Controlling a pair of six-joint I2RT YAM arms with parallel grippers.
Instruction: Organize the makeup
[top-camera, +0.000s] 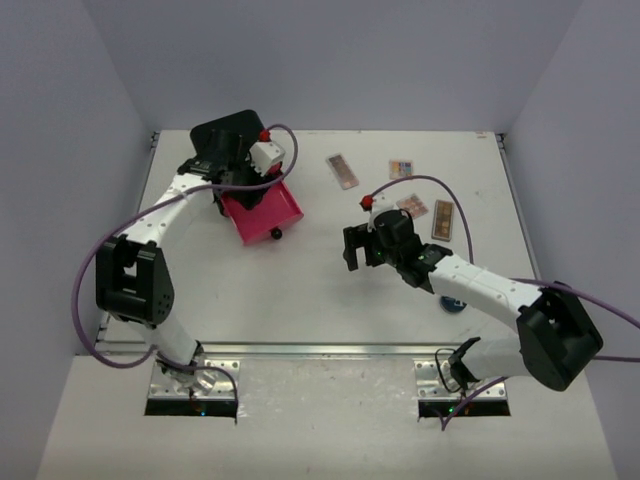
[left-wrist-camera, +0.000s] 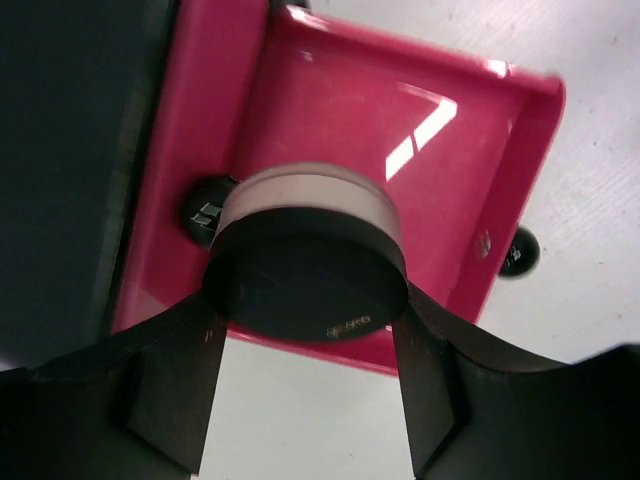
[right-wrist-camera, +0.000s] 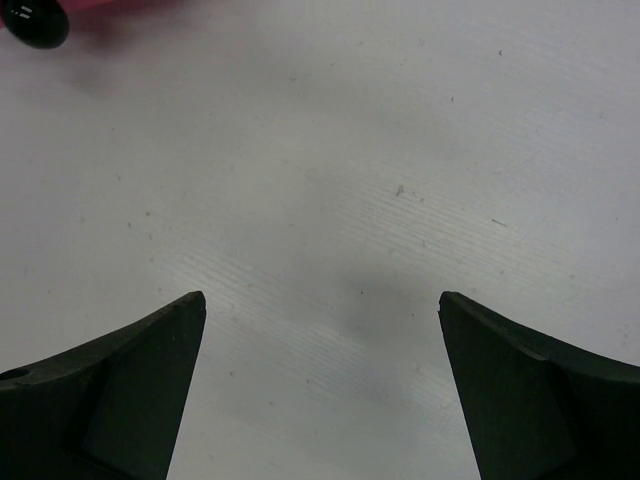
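A round dark compact with a pale upper band sits between the fingers of my left gripper, which is shut on it just above the near rim of the open pink drawer. From above, that left gripper hangs over the pink drawer beside the black chest. My right gripper stands open over bare table; in its own view the right gripper holds nothing. Flat palettes lie at the back right: one, another, a third, and more beside them.
The drawer has a black knob on its front, seen also as a knob from the right wrist. A small dark round thing lies partly under the right forearm. The table's walls close in the left, back and right sides.
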